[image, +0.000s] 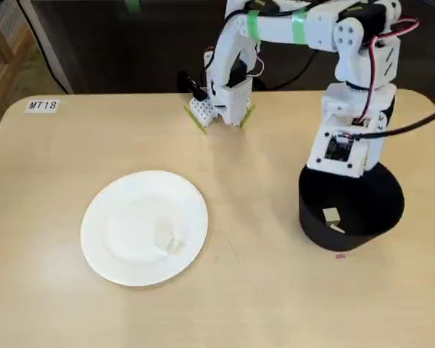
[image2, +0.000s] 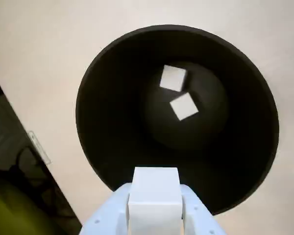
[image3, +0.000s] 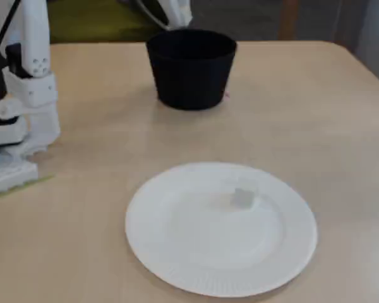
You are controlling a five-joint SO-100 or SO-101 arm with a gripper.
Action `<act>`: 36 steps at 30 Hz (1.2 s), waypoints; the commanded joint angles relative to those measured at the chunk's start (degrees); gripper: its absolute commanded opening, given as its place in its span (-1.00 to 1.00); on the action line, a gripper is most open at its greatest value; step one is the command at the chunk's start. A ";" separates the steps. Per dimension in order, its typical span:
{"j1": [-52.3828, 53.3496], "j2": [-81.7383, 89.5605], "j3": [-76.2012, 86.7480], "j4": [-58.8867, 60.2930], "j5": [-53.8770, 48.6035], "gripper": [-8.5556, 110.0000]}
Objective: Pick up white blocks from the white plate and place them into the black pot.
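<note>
Matte cream blocks: two [image2: 173, 78] lie in the black pot [image2: 112, 147], one [image3: 242, 197] on the white plate [image3: 177, 265] | gripper [image2: 154, 198] above pot, fingers closed on a white block [image2: 154, 188] | likely light, stiff, grippy; pinch opposite flat faces.

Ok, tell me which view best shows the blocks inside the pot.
The wrist view: it looks straight down into the pot and shows two blocks on its floor. One fixed view shows only one block past the arm; the other sees the pot's outside wall only.
</note>
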 commanded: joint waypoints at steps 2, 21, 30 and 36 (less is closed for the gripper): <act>-0.62 -1.23 -0.26 -0.44 -0.70 -0.90; 13.27 1.41 -0.53 -1.23 7.12 -0.90; 43.86 6.77 8.17 0.18 19.86 -0.90; 52.03 -3.08 8.53 0.09 29.09 -0.90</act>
